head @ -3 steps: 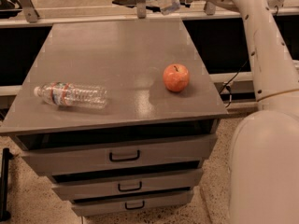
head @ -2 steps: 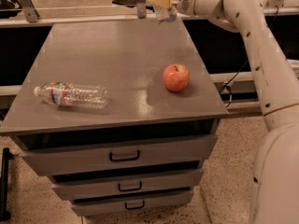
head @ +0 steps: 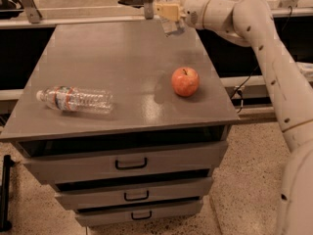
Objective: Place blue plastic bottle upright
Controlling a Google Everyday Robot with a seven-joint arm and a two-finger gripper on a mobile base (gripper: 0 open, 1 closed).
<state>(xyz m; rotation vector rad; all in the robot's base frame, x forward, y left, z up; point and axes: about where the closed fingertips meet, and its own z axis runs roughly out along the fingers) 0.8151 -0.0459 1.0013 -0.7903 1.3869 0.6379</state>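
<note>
My gripper (head: 165, 10) is at the top of the camera view, over the far right part of the grey cabinet top (head: 107, 53). It is shut on the blue plastic bottle (head: 172, 26), a small clear bottle held roughly upright in the air, its lower end hanging below the fingers and above the surface. The bottle's top runs to the frame's upper edge. The white arm (head: 254, 28) reaches in from the right.
A longer ribbed clear bottle (head: 76, 100) with a red-and-blue label lies on its side near the front left. A red apple (head: 185, 81) sits right of centre. Drawers (head: 131, 164) are below. A rail (head: 73, 18) runs behind the cabinet.
The arm has swung lower and further over the cabinet top, carrying the small bottle from the far edge toward the surface. The lying bottle and the apple have not moved.
</note>
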